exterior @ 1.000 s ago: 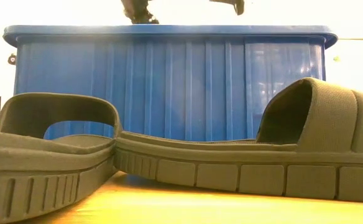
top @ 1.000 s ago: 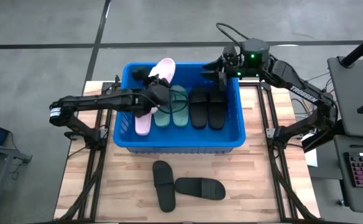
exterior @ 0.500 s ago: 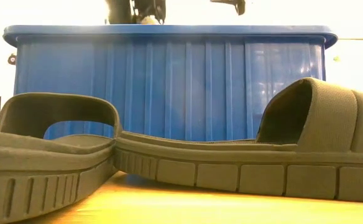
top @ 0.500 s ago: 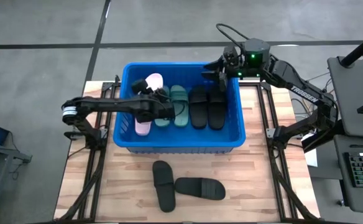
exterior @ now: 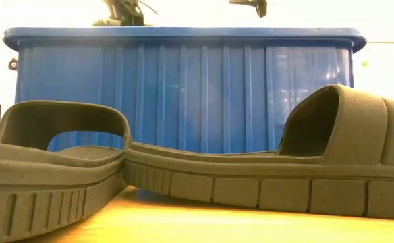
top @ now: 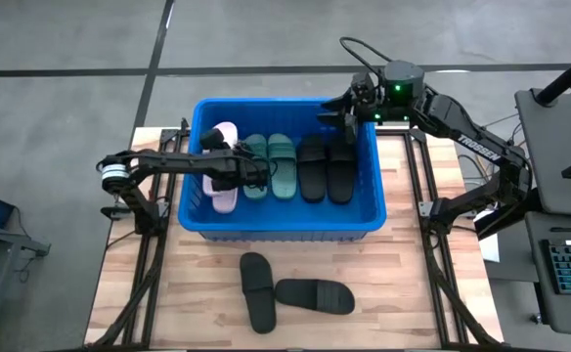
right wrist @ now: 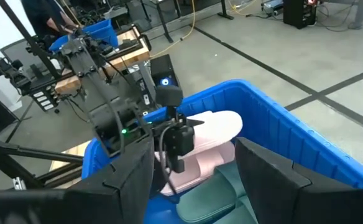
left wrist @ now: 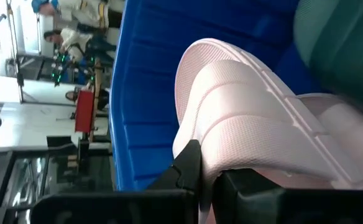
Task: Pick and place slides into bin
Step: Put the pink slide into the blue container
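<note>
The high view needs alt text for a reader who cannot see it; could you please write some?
The left pincer, shut on a pale pink rubber slide, lowers it into the large bright blue plastic bin beside two sage green slides and two black ones. The right pincer hangs open over the bin's far rim; two more black slides lie on the wooden table.

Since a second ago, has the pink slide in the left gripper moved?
Yes. The pink slide has dropped from being held in the air above the bin to lying inside, by its left wall, in the shut left gripper.

My table is evenly lit from overhead; the low view glares white behind the bin (exterior: 183, 88), with near slides (exterior: 264, 169) soft.
</note>
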Controlling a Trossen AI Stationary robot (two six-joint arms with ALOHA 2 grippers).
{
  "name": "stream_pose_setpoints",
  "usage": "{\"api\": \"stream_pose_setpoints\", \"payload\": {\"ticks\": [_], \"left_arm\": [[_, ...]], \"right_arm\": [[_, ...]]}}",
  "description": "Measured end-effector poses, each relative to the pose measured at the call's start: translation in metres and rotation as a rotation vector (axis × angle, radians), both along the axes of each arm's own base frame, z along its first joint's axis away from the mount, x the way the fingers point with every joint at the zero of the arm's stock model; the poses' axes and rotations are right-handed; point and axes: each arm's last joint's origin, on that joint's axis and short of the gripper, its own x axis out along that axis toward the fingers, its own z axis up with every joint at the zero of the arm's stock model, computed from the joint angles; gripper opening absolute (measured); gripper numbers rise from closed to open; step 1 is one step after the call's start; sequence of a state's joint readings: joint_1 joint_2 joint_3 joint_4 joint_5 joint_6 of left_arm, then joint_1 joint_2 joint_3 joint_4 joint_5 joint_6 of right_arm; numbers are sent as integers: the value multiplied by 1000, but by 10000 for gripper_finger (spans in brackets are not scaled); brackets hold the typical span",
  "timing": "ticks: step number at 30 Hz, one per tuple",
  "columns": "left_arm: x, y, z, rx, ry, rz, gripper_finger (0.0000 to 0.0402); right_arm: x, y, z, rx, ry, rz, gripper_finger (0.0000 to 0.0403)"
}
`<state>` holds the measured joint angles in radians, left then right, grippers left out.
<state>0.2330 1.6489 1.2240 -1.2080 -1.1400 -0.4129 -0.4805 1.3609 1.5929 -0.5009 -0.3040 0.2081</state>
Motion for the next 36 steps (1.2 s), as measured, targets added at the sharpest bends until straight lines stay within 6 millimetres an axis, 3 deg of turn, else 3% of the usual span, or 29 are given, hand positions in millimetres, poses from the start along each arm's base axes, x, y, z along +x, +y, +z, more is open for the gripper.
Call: {"api": "stream_pose_setpoints", "payload": {"ticks": [7,18,25,36], "left_arm": [[3,21,-1,-101,7,-13,0],[-3,47,-19,-197,1,40,0],[-4,49,-37,-267,15,49,0],[0,52,-45,-328,-23,55,3]], "right_arm": [[0,0,0,8,-1,-4,215],[0,0,0,28,-1,-8,215],[0,0,0,28,0,-8,215],[0,0,-2,35,14,-5,215]]}}
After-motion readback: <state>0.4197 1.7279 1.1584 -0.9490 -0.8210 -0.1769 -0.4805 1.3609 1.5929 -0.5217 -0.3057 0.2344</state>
